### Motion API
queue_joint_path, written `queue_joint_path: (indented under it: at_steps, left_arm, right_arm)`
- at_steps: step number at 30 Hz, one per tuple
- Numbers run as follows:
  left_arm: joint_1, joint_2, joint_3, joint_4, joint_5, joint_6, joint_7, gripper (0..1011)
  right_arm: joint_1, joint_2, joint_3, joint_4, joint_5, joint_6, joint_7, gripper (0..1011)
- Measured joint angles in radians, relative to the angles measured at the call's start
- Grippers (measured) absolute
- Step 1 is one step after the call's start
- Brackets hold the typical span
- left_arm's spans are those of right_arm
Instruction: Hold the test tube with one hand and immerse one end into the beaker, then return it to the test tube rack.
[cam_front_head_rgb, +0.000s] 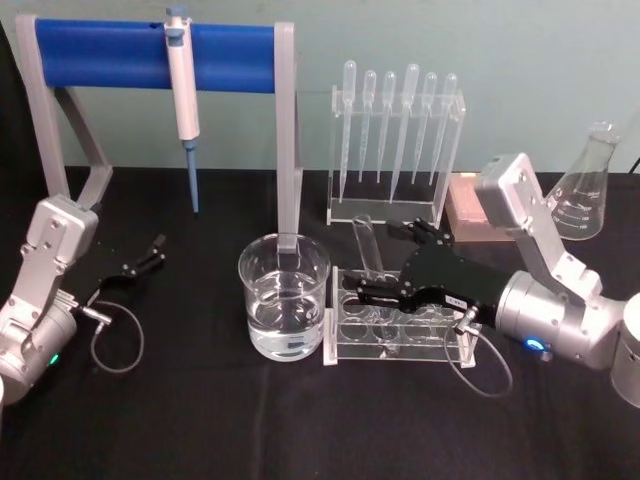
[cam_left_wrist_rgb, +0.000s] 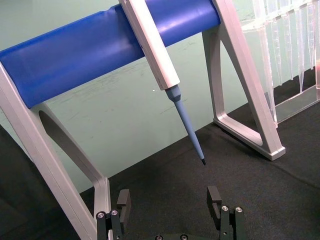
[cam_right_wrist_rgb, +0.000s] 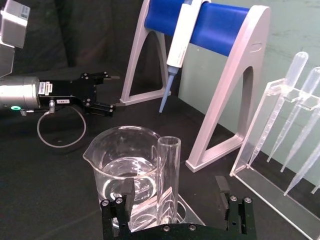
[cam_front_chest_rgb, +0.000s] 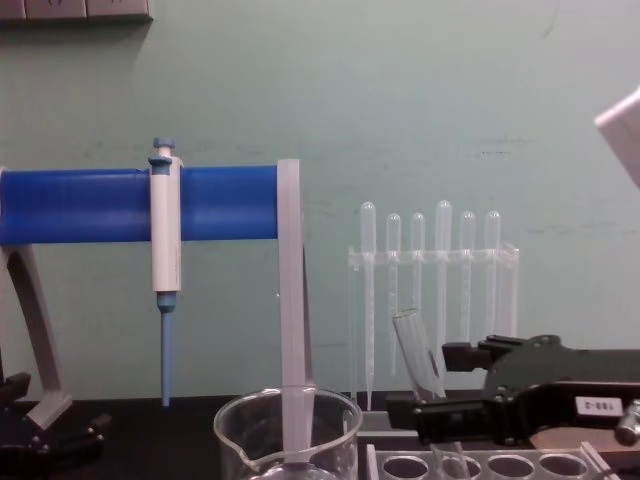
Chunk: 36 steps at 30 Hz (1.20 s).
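Spread wide over the rack (cam_front_head_rgb: 400, 348): right tool (cam_front_head_rgb: 388, 262), one finger either side of the tube (cam_front_head_rgb: 366, 245). Seated tilted in the rack, rim up, just right of the beaker (cam_front_head_rgb: 284, 300). Parked far left on the bench (cam_front_head_rgb: 200, 430), fingers apart: left tool (cam_front_head_rgb: 145, 258).

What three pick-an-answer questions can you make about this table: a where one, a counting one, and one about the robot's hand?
1. Where is the test tube? A lying flat; B leaning in the rack; C up in the air.
2. How many pipettes stand in the clear holder? A three; B nine; C six.
3. The right hand is: A open around the tube; B shut tight on it; C far from it.
B, its bottom sits in a rack hole; C, six bulbs line up; A, its fingers stand apart either side.
The left hand rests far left.
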Motion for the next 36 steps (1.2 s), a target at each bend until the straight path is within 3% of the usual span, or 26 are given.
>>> queue_joint_path:
  at_steps: [4,8,22,23,24,31,36]
  left_arm:
    - [0.000,0.000,0.000,0.000,0.000,0.000,0.000,1000]
    - [0.000,0.000,0.000,0.000,0.000,0.000,0.000,1000]
    - [0.000,0.000,0.000,0.000,0.000,0.000,0.000,1000]
    - [0.000,0.000,0.000,0.000,0.000,0.000,0.000,1000]
    - [0.000,0.000,0.000,0.000,0.000,0.000,0.000,1000]
    - [0.000,0.000,0.000,0.000,0.000,0.000,0.000,1000]
    - [0.000,0.000,0.000,0.000,0.000,0.000,0.000,1000]
  right_arm:
    - [0.021,-0.011,-0.007,0.016,-0.014,0.018,0.012,994]
    - [0.032,-0.019,-0.011,0.024,-0.028,0.030,0.014,918]
    - [0.051,-0.029,-0.017,0.031,-0.054,0.062,0.031,512]
    - [0.050,-0.030,-0.017,0.031,-0.054,0.062,0.032,431]
    - [0.050,-0.030,-0.017,0.031,-0.054,0.062,0.032,431]
    - [0.021,-0.033,0.008,0.006,-0.026,0.041,0.032,228]
    - [-0.024,-0.032,0.052,-0.037,0.018,0.006,0.012,227]
